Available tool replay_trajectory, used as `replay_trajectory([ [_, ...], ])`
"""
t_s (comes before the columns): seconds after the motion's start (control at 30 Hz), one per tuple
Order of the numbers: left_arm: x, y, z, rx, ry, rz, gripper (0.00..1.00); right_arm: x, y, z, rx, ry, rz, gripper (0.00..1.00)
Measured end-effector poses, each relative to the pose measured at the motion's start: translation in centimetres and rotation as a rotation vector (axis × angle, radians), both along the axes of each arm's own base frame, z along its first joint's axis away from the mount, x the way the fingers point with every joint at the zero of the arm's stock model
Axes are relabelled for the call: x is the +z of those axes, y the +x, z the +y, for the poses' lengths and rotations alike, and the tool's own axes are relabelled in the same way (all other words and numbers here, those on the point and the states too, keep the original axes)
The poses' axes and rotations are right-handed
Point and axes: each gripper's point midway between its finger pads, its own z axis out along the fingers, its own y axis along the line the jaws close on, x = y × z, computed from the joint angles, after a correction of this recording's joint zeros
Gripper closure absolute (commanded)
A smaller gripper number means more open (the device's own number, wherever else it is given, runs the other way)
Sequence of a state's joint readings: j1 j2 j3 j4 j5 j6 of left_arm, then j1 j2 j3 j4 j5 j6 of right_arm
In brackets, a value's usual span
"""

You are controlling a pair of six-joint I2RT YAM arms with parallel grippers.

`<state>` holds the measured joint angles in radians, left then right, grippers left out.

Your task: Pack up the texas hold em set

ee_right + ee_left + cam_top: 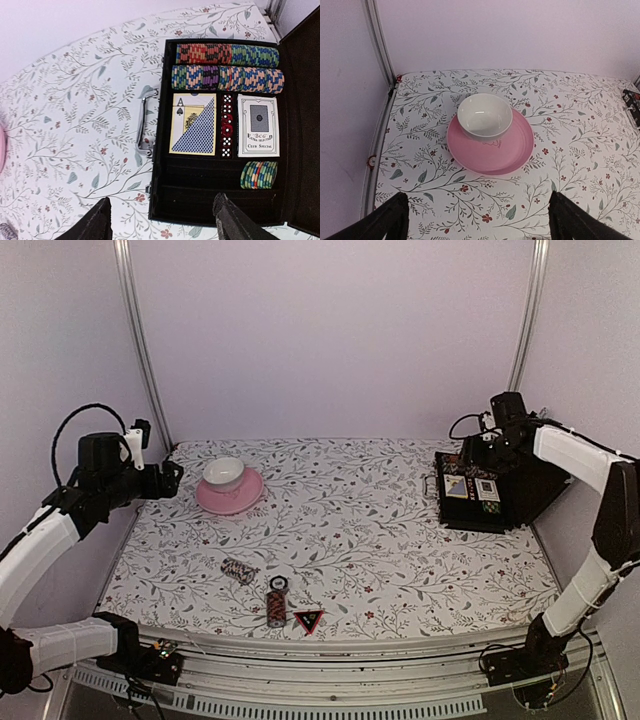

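The black case [497,502] of the texas hold em set lies open at the right edge of the table. Inside it [165,200] are two long chip rows [227,78], two card decks [194,123], a line of red dice [227,125] and a short chip stack [258,174]. Near the front edge lie two striped chip rolls [239,570] [276,602] and the red-black triangle marker [308,619]. My right gripper [162,220] hovers open over the case's near end, empty. Over at the far left my left gripper [477,217] hangs open and empty.
A pink saucer [520,145] holding a white bowl [484,114] stands at the back left, just ahead of the left gripper. The case's metal handle [145,122] faces the table's middle. Metal posts [140,340] stand at both back corners.
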<state>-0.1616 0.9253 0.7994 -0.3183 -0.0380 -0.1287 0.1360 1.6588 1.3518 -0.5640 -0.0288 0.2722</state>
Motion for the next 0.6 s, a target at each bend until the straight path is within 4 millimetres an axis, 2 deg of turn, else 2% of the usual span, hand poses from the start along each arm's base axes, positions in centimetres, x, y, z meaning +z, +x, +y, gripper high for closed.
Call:
replay_trajectory([
  [0.07,-0.2,0.0,0.0,0.001,0.001,0.005,0.03,1.9,-1.6,0.3,0.021,0.028,-0.047,0.24],
  [0.17,-0.6,-0.1,0.0,0.001,0.002,0.013,0.04,3.0,-4.2,0.7,0.050,0.065,-0.077,0.20],
  [0.33,-0.9,-0.1,-0.2,0.001,0.007,0.020,0.04,2.9,-9.4,2.3,0.100,0.131,-0.085,0.18],
  [0.6,-1.9,-0.1,-1.2,-0.006,0.044,0.052,0.04,1.7,-17.4,8.7,0.243,0.254,-0.052,0.18],
])
